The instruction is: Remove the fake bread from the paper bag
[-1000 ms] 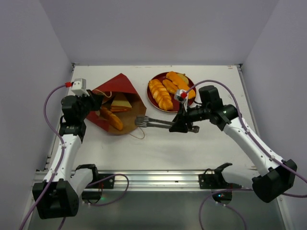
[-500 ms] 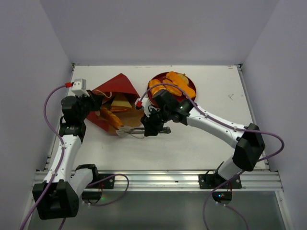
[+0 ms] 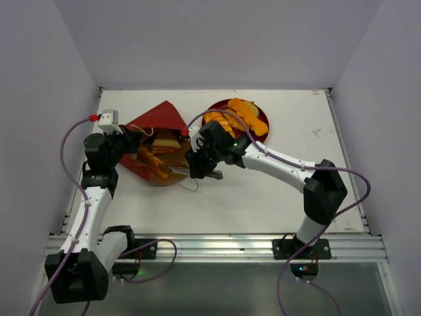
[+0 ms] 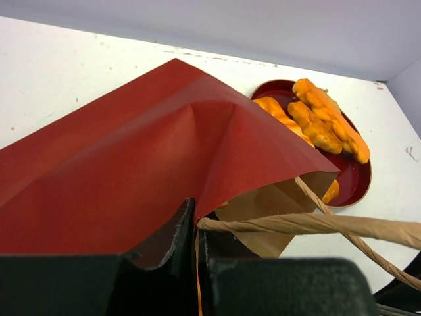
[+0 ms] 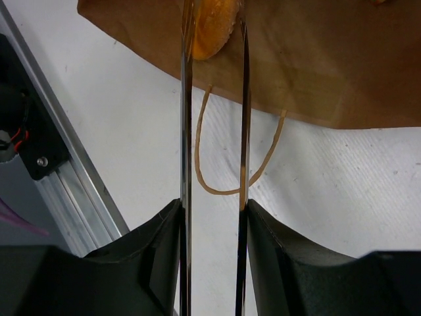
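The dark red paper bag [image 3: 158, 117] lies on its side at the left, brown mouth facing right. Inside it I see a long orange bun [image 3: 150, 162] and a yellow sandwich wedge [image 3: 168, 140]. My left gripper [image 3: 128, 139] is shut on the bag's upper edge [image 4: 131, 164], by the cord handle [image 4: 316, 224]. My right gripper [image 3: 195, 172] holds metal tongs whose tips reach into the mouth. In the right wrist view the tongs' long thin arms [image 5: 214, 10] stand apart on either side of the bun's end [image 5: 210, 26], over the brown paper [image 5: 316, 66].
A round dark red plate [image 3: 262, 120] behind the right arm holds several orange breads [image 3: 247, 110]; it also shows in the left wrist view [image 4: 352, 184]. A loose cord handle [image 5: 223, 191] lies on the white table under the tongs. Grey walls enclose three sides.
My right arm has swung left from the table's middle to the bag, and the tips of its tongs have entered the mouth around the bun. The left arm has held still.
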You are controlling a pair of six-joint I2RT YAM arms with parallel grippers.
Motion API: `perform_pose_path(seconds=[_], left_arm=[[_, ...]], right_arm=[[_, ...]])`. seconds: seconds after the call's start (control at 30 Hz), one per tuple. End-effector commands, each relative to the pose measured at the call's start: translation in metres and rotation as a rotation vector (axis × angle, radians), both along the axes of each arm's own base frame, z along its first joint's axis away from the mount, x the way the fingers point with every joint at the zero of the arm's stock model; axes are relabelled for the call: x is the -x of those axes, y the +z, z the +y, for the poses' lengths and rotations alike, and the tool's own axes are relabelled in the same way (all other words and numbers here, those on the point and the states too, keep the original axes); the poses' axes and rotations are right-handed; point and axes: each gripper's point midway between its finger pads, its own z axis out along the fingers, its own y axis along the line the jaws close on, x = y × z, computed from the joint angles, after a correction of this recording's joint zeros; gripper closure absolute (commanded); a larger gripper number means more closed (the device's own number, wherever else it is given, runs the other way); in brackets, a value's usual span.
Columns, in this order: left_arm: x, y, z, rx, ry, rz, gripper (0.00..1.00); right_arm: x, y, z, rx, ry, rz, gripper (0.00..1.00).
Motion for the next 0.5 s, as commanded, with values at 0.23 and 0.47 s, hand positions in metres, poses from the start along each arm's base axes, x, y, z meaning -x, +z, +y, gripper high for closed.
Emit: perform_pose_path(seconds=[0.23, 0.47], left_arm=[[0.001, 0.003, 0.004, -0.026, 0.005, -0.035, 0.9], [0.0, 0.004, 0.004, -0.026, 0.005, -0.035, 0.9]], right_arm=[[-0.009, 0.006, 0.027, -0.06, -0.02, 0.032, 0.5], [-0.009, -0.004, 0.035, -0.059, -0.021, 0.077, 0.53]])
